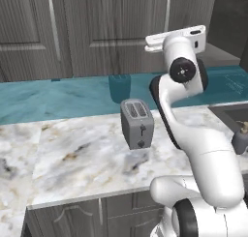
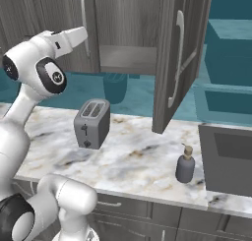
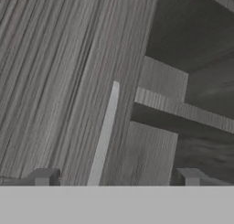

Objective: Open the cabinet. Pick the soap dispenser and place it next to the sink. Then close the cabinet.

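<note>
The tall dark grey wood-grain cabinet hangs on the wall above the white-and-brown marble desk. In the right base view its right door stands swung out toward the room, and a bare shelf shows inside. The left door looks shut. Each door has a long silver bar handle.

The small grey soap dispenser with a thin brass pump stands upright on the desk. It is near the front edge, just beside the dark grey sink, on the sink's left in that view. Nothing is holding it. In the left base view the bottle peeks out at the right edge, next to the sink rim.

A grey two-slot toaster stands on the desk, well apart from the bottle and further from the sink.

The white arm reaches up toward the cabinet doors. In the hand view the end effector is close to the cabinet front, with a silver bar handle running between its two dark tips. The tips stand wide apart and grip nothing. To the right of that door the dark inside of the cabinet with a shelf edge can be seen.
</note>
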Available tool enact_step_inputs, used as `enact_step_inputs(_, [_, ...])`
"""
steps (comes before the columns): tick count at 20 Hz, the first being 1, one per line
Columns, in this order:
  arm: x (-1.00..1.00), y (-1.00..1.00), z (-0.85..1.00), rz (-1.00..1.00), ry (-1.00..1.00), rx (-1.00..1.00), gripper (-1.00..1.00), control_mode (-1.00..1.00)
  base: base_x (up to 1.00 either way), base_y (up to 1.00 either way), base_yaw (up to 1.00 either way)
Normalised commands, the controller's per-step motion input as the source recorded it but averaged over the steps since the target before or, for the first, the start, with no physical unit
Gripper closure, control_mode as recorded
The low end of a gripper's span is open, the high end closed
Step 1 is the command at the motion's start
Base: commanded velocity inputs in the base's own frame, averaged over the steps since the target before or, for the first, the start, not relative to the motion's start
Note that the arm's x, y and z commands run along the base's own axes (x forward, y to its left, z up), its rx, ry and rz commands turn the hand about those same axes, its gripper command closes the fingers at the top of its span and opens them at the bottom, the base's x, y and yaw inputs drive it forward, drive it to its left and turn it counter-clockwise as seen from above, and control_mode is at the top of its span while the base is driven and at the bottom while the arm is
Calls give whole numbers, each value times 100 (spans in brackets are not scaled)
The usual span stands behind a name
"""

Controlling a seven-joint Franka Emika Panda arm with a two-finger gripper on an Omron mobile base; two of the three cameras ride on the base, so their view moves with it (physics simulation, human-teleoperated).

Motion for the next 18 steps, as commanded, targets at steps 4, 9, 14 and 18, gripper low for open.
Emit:
enact_step_inputs(4, [-96,-23,35,3,13,0,-100,-100,0,0,0])
enact_step_inputs(9, [-85,-24,13,6,19,1,-100,-100,0,0,0])
enact_step_inputs(14, [-82,-13,0,1,17,5,-100,-100,0,0,0])
enact_step_inputs(18, [-69,-1,0,1,26,8,-100,-100,0,0,0])
